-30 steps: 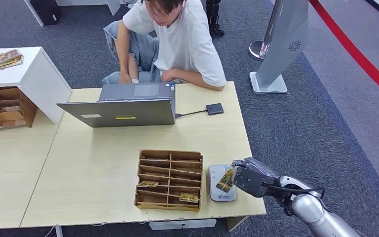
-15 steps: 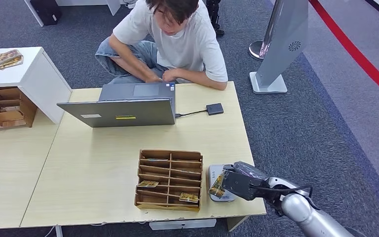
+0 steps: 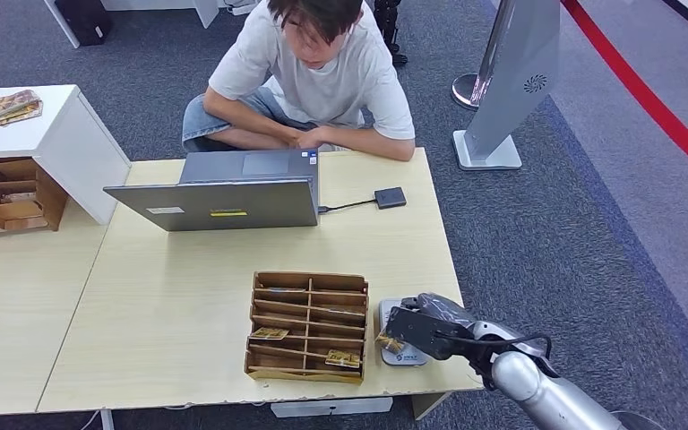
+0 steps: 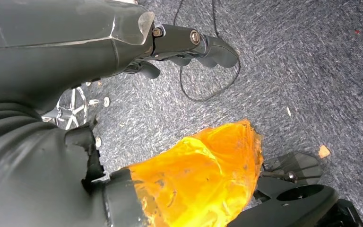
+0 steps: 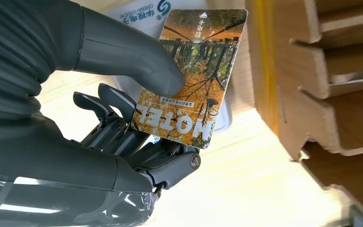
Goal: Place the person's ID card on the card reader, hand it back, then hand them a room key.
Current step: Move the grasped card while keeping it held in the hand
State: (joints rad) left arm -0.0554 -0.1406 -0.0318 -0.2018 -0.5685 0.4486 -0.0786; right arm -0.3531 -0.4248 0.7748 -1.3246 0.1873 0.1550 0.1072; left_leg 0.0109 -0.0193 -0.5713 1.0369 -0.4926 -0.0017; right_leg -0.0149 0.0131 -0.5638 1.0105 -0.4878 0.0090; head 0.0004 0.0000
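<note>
My right hand (image 3: 423, 330) hovers low over the white card reader (image 3: 409, 356) at the table's near right corner. Thumb and fingers pinch an orange autumn-print card marked "HOTEL" (image 5: 189, 75). In the head view the card (image 3: 387, 342) hangs at the reader's left edge, close to the wooden slotted card box (image 3: 309, 324). The wrist view has the reader (image 5: 137, 14) behind the card and the box wall (image 5: 321, 71) beside it. The box holds a few similar cards (image 3: 343, 358). My left hand (image 4: 184, 42) hangs over the carpet, holding nothing. A person (image 3: 322, 72) sits at the table's far side.
An open laptop (image 3: 224, 193) stands between the person and the card box, with a small black device (image 3: 391, 197) cabled to it. A white cabinet (image 3: 49, 134) with another wooden rack (image 3: 9, 193) is at the left. A grey sign stand (image 3: 511, 90) is at the back right.
My right hand has carried the card left and down, from above the reader's middle to its left edge by the box. The person has shifted legs and arms behind the laptop.
</note>
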